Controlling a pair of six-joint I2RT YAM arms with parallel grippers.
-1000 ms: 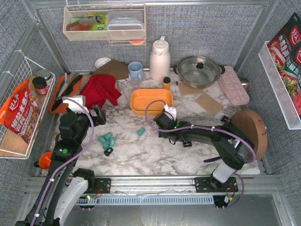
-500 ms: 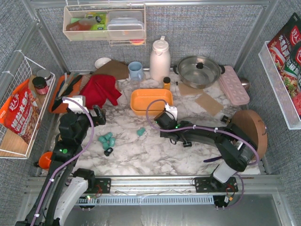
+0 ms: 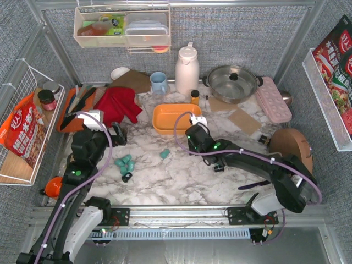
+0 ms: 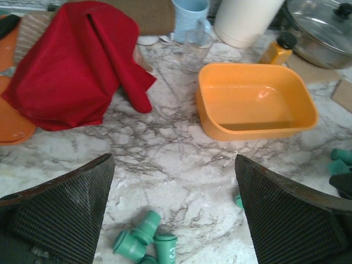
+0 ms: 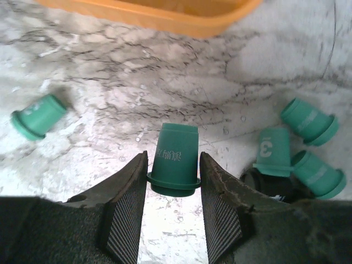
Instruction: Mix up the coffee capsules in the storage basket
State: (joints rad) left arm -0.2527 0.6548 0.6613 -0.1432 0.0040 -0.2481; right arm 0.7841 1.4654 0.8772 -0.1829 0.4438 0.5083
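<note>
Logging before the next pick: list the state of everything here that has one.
right gripper: shut on teal capsule
left gripper: open, empty
storage basket: empty
loose capsules: lying on the table, outside the basket
pot: lid on
red cloth: crumpled

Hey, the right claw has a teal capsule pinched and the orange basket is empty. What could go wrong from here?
One: the right claw grips the teal capsule mainly at its flared rim, so it might pivot or slip out in transit. Two: the basket wall stands close ahead, so a low carry could knock the capsule against it.
</note>
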